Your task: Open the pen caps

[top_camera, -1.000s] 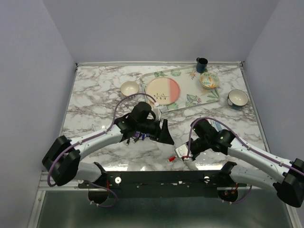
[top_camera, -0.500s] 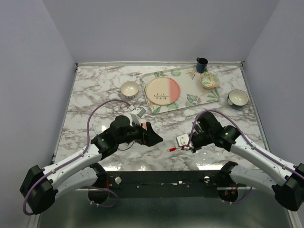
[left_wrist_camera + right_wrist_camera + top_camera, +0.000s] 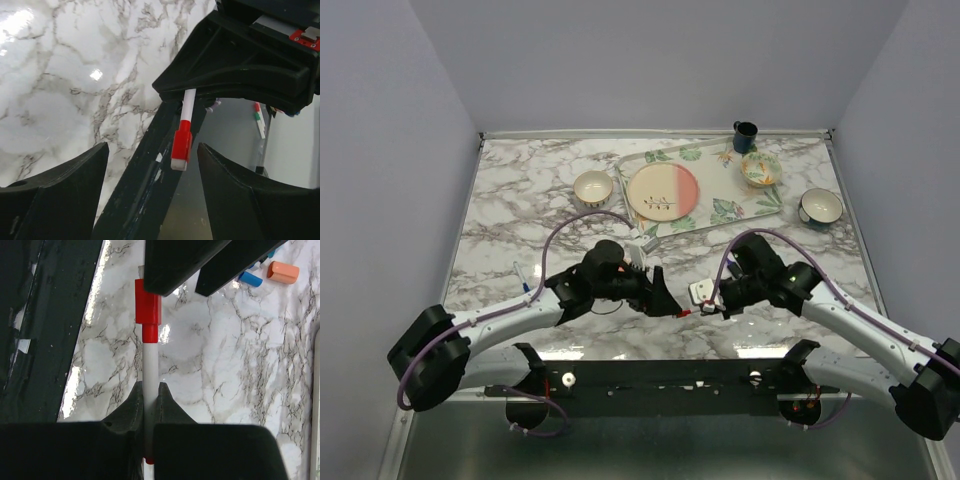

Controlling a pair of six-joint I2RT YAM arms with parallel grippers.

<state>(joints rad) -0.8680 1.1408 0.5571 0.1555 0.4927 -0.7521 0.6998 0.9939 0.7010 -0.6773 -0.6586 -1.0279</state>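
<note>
Clamps the right gripper (image 3: 148,392) hard on the white barrel of the pen (image 3: 150,365), pinching it low so that the red cap (image 3: 148,310) juts out free, off the marble table (image 3: 210,370). Presents that cap to the left gripper (image 3: 152,152), which is spread wide with a finger on either side of the cap and clear of it, likely ready to close and pull. Farther out on the table, leaves an orange cap (image 3: 283,271) and what looks like a blue cap (image 3: 250,278) lying loose, close together.

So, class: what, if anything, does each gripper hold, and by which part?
Right gripper: the white pen, by its barrel. Left gripper: nothing; its open jaws flank the red cap.
</note>
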